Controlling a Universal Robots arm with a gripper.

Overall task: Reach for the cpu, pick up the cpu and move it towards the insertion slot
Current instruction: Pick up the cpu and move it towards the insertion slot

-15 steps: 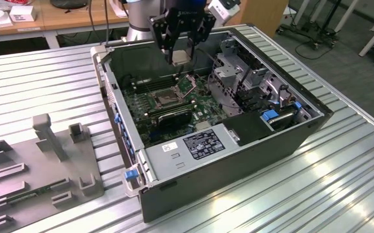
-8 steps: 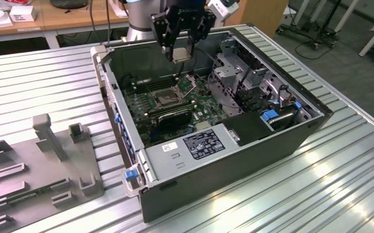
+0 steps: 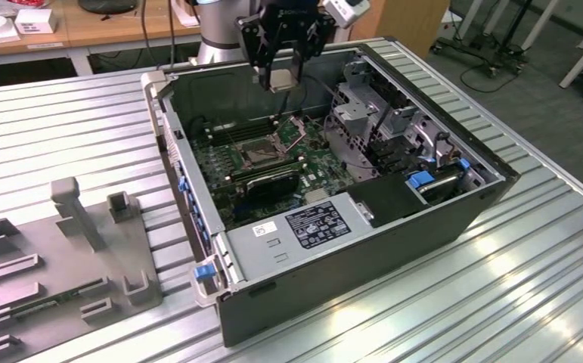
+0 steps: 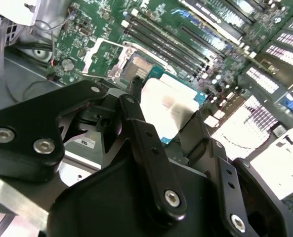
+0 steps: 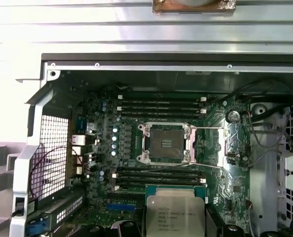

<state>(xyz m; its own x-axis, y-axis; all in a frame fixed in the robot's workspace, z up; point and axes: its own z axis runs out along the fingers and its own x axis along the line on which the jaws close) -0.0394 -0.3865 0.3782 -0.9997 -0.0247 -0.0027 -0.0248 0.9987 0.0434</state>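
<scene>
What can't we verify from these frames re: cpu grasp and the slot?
- Contact of the gripper on the cpu: in the second wrist view the black linkage covers the chip's near edges.
- The cpu's lower part: cut off by the frame edge in the first wrist view.
- Pins inside the insertion slot: too small in the first wrist view; in the exterior view too small as well.
- The cpu's underside: hidden throughout.

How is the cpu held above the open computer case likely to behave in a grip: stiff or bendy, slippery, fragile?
The cpu looks like a thin flat plate with a metal top, so probably stiff and light. That smooth silvery top may be slippery between the claw fingers. Its thin green edge suggests it is fragile if knocked against the insertion slot frame.
</scene>
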